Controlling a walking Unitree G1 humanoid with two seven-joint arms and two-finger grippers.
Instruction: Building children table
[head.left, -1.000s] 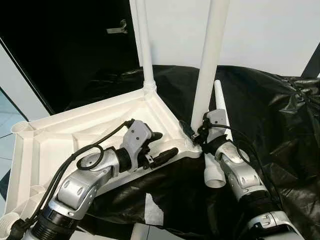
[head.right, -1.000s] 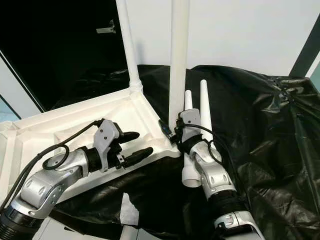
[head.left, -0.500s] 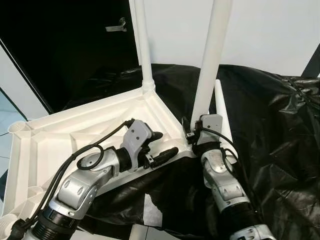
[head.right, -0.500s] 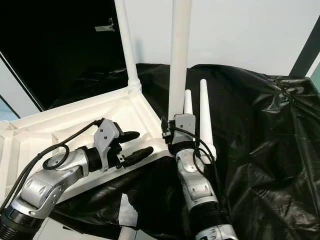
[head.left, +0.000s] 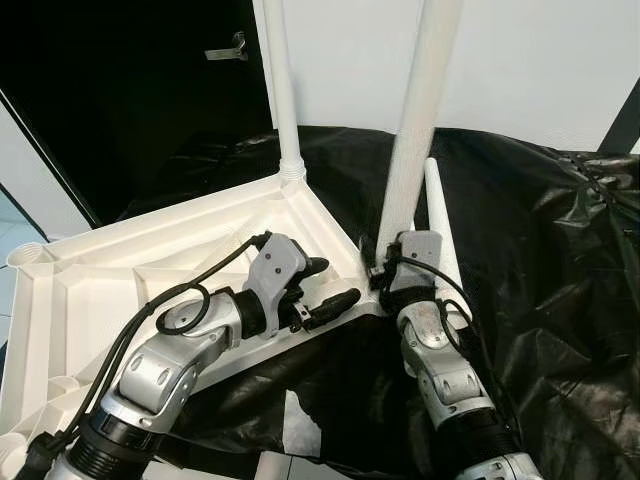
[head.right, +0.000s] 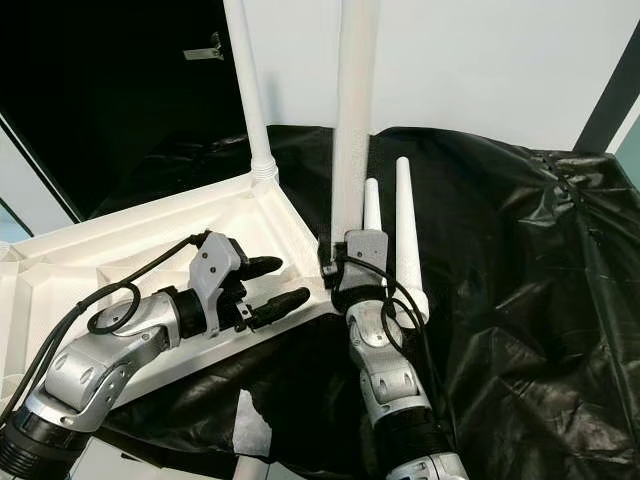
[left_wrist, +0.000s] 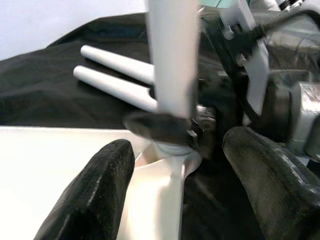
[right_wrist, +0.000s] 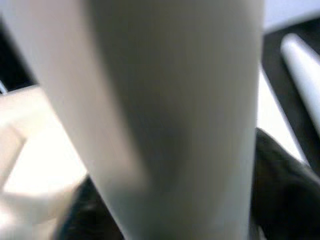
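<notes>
Upside down on a black plastic sheet (head.left: 560, 260), the white tabletop (head.left: 150, 270) is seen with two legs standing up from its corners. At the nearer corner, the near leg (head.left: 415, 140) is clamped low down by the right gripper (head.left: 385, 272), its fingers closed around the tube. Just left of that corner, the left gripper (head.left: 325, 285) is held over the tabletop's rim with fingers spread apart. Two loose legs (head.right: 400, 230) are laid just behind the right gripper; the far leg (head.left: 278, 90) is seated beyond.
</notes>
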